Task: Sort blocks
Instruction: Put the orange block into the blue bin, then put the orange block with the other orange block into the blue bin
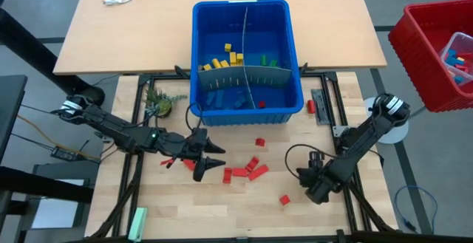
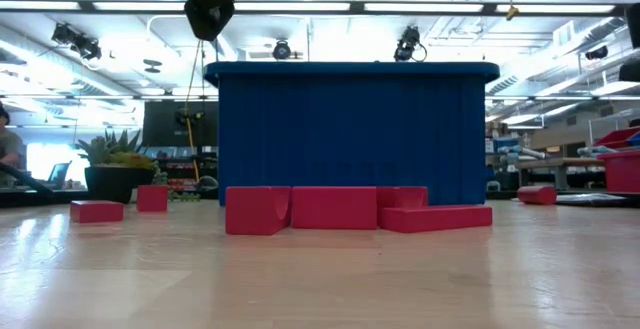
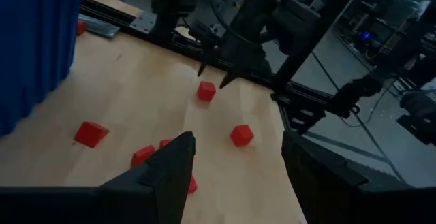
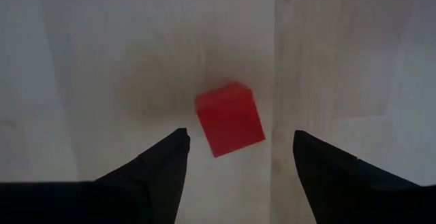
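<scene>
- Right gripper (image 4: pixel 235 157) hangs spread over a red block (image 4: pixel 229 118), turned askew to my fingers; bare wood all round.
- Left gripper (image 1: pixel 214 156) gapes, empty, beside the scattered blocks (image 1: pixel 247 167).

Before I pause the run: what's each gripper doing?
Left gripper: open, empty.
Right gripper: open, empty, above a red block.

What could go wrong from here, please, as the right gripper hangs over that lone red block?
The red block sits skewed between the open fingers of the right gripper, so closing may pinch its corners and let it twist or pop out. The left gripper, also open, hangs beside the cluster of red blocks; a low move could scatter them. The blue bin has tall walls that a carried block might clip.
</scene>
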You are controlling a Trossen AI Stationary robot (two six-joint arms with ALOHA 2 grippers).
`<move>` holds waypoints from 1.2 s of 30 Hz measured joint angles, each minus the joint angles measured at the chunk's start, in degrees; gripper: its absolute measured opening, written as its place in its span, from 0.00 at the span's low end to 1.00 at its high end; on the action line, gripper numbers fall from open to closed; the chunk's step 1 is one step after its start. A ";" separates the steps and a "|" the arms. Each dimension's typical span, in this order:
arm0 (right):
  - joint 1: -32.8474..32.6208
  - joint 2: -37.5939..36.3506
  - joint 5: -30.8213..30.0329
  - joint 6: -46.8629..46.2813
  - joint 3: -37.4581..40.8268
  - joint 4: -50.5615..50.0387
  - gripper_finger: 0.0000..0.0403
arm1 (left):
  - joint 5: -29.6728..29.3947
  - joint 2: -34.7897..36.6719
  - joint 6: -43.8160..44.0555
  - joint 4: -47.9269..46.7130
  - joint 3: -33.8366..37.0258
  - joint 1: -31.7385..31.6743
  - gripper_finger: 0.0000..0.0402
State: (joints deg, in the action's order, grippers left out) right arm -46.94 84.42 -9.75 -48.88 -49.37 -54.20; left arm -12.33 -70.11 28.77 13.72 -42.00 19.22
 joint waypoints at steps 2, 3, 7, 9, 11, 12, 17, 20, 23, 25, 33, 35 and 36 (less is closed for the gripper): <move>0.00 -0.16 -0.50 1.45 1.35 2.52 0.62 | -0.89 0.00 -0.23 0.00 0.01 -0.02 0.58; 0.00 -0.18 -0.06 2.35 2.16 4.44 0.62 | -1.27 0.00 -0.35 0.00 0.00 -0.02 0.58; -0.02 -0.18 2.49 3.51 6.43 10.36 0.61 | -1.37 0.00 -0.53 0.00 0.00 -0.02 0.58; 0.05 -0.18 2.47 1.62 7.70 10.75 0.60 | -1.41 0.00 -0.55 0.00 0.00 -0.02 0.58; 0.21 -0.18 2.48 -0.27 8.40 10.70 0.58 | -1.43 0.00 -0.61 0.00 0.00 -0.02 0.58; 0.22 -0.18 2.47 -0.83 8.41 11.00 0.56 | -1.43 0.00 -0.67 -0.02 0.00 -0.02 0.58; 0.18 -0.18 2.03 -1.14 8.38 16.52 0.36 | -1.46 0.00 -0.70 -0.05 0.00 -0.02 0.58; 0.54 -0.18 1.88 -3.03 8.36 18.54 0.28 | -1.52 -0.42 -0.70 -0.01 0.00 0.00 0.58; 1.04 -0.18 1.85 -5.75 7.19 18.30 0.28 | -1.53 -1.37 -0.32 0.15 0.00 0.00 0.58; 1.76 -0.27 1.14 -5.87 4.91 18.35 0.28 | -1.35 -2.06 -0.04 -0.20 0.02 0.02 0.58; 7.93 -4.47 -11.96 0.50 -7.70 13.77 0.28 | -1.06 -3.43 0.16 0.23 0.02 0.02 0.58; 10.69 -6.64 -16.64 2.35 -10.69 13.30 0.28 | -1.04 -3.43 0.17 0.31 0.02 0.02 0.58; 12.30 -7.85 -18.94 4.13 -12.25 13.34 0.28 | -1.06 -3.43 0.17 0.70 0.02 0.02 0.58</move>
State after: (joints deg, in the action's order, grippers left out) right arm -34.64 76.57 -28.68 -44.75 -61.62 -40.86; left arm -13.39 -73.54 28.94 14.42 -41.98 19.25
